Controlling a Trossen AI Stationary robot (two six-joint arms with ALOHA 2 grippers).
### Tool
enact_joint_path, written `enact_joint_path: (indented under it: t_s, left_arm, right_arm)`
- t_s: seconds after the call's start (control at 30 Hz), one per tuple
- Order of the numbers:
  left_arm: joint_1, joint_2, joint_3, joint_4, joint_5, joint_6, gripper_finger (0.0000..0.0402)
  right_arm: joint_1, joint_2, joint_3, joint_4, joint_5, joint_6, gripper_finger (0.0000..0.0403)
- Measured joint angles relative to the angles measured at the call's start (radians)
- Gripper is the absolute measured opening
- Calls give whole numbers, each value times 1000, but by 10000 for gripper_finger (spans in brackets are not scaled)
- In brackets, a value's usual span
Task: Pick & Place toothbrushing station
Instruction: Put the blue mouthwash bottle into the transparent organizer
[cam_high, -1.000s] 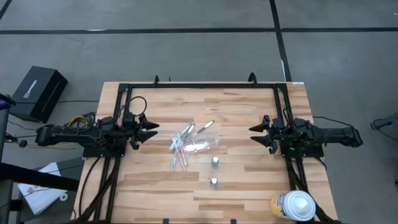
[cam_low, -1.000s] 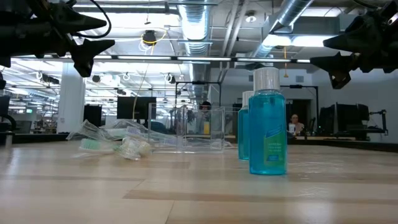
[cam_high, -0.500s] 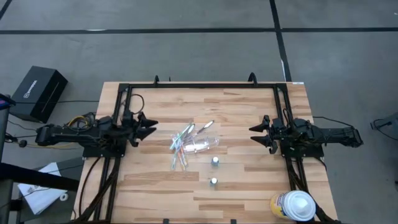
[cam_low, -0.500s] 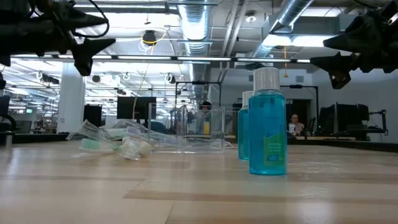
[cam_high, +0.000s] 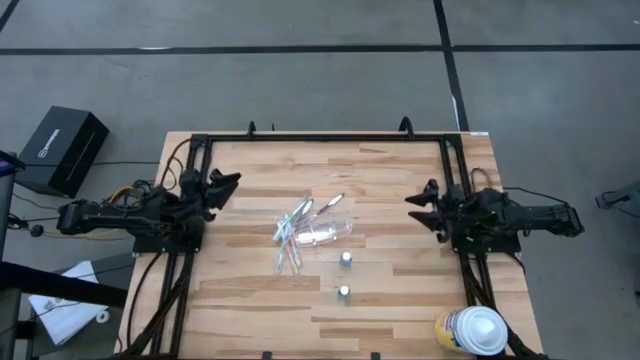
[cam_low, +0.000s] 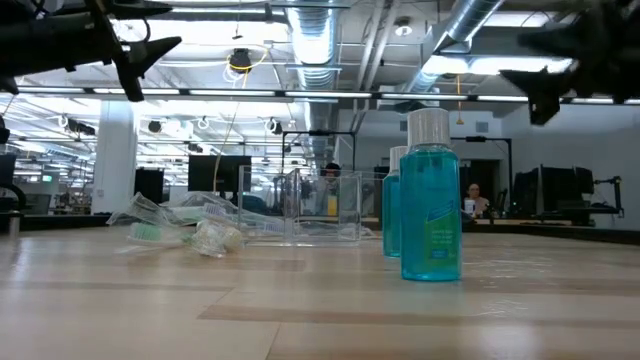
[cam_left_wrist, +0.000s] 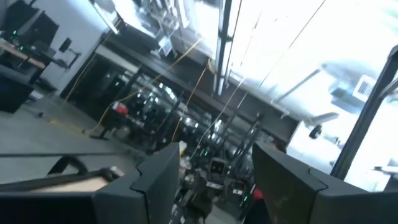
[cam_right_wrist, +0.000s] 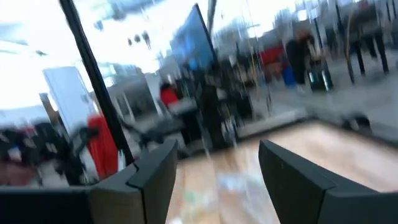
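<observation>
— Two small teal bottles with white caps: where do they stand?

— Upright on the pale wooden slatted table (cam_high: 400, 180), one bottle (cam_high: 346, 259) just below the cup, the other bottle (cam_high: 343, 293) nearer the front edge. In the low view they overlap, the near one in front.

— And the small clear plastic cup (cam_high: 325, 233)?

— On its side near the table's middle. The thin pastel toothbrushes (cam_high: 292, 238) lie fanned on the boards at its left end, some touching it; whether any sit inside the mouth I cannot tell.

— How wide is the left gripper (cam_high: 222, 186)?

— Its two dark fingers are spread well apart, with nothing between them. It hangs above the table's left side, well apart from the brushes, angled toward the rear. Its wrist camera sees only the room past both fingers (cam_left_wrist: 158, 180).

— The right gripper (cam_high: 419, 206)?

— Also parted and empty, above the right side, pointing toward the centre, well clear of the cup. Its fingers (cam_right_wrist: 152, 177) frame the blurred brushes and cup on the tabletop.

— Anything else?

— One large white-and-yellow round container (cam_high: 472, 330) at the front right corner, and a black box (cam_high: 62, 150) on the grey floor to the left.
</observation>
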Motion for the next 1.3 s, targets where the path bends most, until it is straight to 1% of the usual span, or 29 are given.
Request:
enact_joint_path:
  t_s: [0.13, 0.27, 0.37, 0.5, 0.63, 0.73, 0.8, 0.93, 1.0, 1.07, 1.13, 1.2, 1.3]
  left_arm:
    - [0, 0, 0, 63, 0, -2, 198]
    - [0, 1, 0, 106, -10, -2, 198]
    - [0, 0, 0, 168, -46, -5, 198]
    - [0, 0, 0, 295, -45, -66, 198]
    - [0, 0, 0, 383, 20, -86, 198]
    - [0, 0, 0, 388, 44, -113, 198]
    - [0, 3, 0, 391, 51, -124, 198]
    - [0, 23, 0, 391, 52, -153, 198]
    - [0, 47, 8, 388, 57, -200, 198]
    - [0, 89, 45, 386, 95, -231, 197]
    - [0, 156, 117, 390, 141, -230, 192]
    - [0, 250, 223, 367, 185, -184, 185]
    - [8, 398, 422, 248, 260, -95, 177]
  right_arm:
    - [0, 0, 0, 165, 2, 0, 216]
    - [0, 0, 3, 333, 47, -30, 216]
    - [0, 0, 15, 413, 63, -32, 216]
    - [0, 0, 20, 567, 60, -9, 216]
    - [1, 0, 21, 726, 59, 85, 216]
    - [1, 0, 22, 816, 59, 135, 216]
    - [1, 0, 23, 827, 75, 134, 216]
    - [1, 0, 23, 817, 225, 87, 216]
    - [1, 0, 23, 794, 282, 74, 216]
    - [1, 4, 29, 759, 318, 102, 216]
    - [1, 24, 53, 712, 323, 150, 216]
    - [1, 67, 106, 684, 323, 165, 216]
    - [1, 173, 223, 621, 313, 140, 216]
